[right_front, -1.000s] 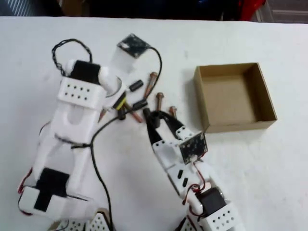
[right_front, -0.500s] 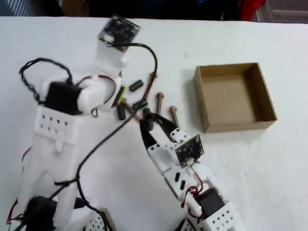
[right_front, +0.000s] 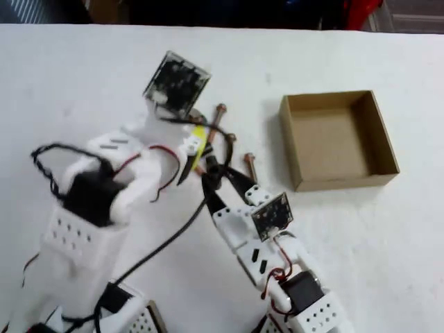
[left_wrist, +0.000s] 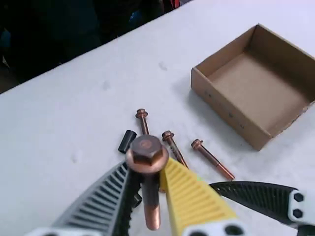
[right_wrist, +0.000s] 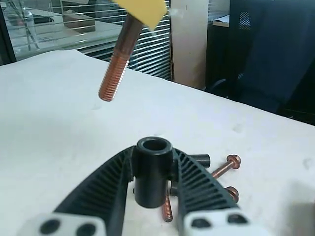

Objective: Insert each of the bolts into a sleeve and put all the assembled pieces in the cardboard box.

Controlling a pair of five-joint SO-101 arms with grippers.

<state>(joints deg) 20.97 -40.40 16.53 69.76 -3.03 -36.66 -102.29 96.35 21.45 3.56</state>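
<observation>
Bolt [left_wrist: 146, 152] pinched between left gripper's [left_wrist: 146, 167] fingers, left wrist view; cardboard box [left_wrist: 226, 115] beyond. Right wrist view: right gripper [right_wrist: 152, 157] clamps sleeve [right_wrist: 150, 177] upright; bolt tip near its mouth, apart. High view: cardboard box at grippers' 3 o'clock.

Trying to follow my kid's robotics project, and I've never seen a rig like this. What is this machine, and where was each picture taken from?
These are two small robot arms side by side at a white table, each ending in a two-fingered gripper. One picture looks down from a fixed camera above. The other two come from a camera on each arm's wrist. The left gripper, with one yellow finger, is shut on a copper bolt held up off the table. The right gripper is shut on a black sleeve, upright with its hole facing up. On the table lie several loose bolts, at least one spare sleeve and an empty cardboard box.
</observation>
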